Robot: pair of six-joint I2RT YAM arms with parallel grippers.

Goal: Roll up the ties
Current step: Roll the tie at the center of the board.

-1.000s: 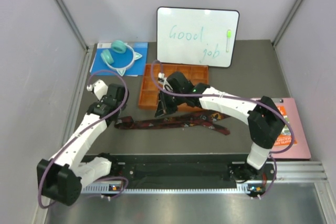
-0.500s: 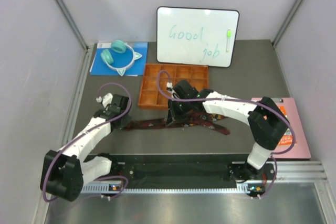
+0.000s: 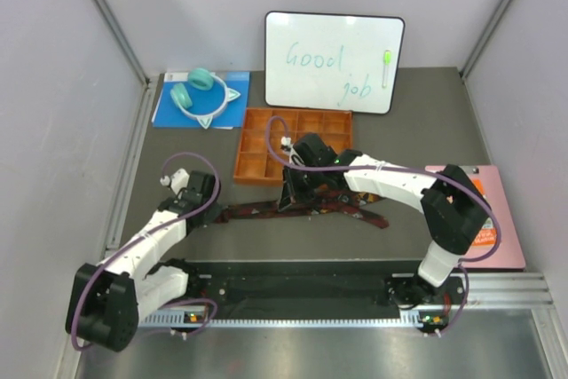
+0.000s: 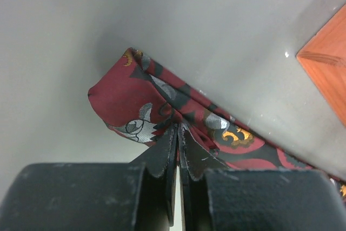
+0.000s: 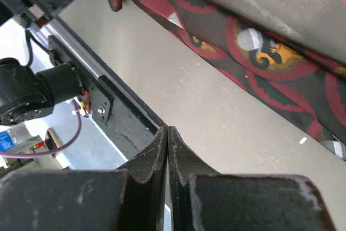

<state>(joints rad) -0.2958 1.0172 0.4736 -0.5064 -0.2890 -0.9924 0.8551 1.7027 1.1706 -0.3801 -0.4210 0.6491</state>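
Note:
One tie [image 3: 311, 206], dark maroon-red with a black, silver and gold pattern, lies stretched left to right across the table in front of the orange tray. My left gripper [image 3: 206, 204] is shut on the tie's folded left end [image 4: 127, 98], with the fingertips [image 4: 170, 139] pinching the cloth just above the table. My right gripper [image 3: 286, 200] is shut and empty, low over the tie's middle. In the right wrist view its tips [image 5: 168, 132] are over bare table just beside the tie [image 5: 254, 47].
An orange compartment tray [image 3: 253, 144] stands just behind the tie; its corner shows in the left wrist view [image 4: 330, 63]. A whiteboard [image 3: 333, 59] leans at the back. Teal headphones on a blue book [image 3: 200, 95] lie back left. A pink book [image 3: 497, 219] lies at the right.
My left gripper came down from beside the tray onto the tie's left end and shut on it. My right gripper moved from the tray's front edge down to the tie's middle.

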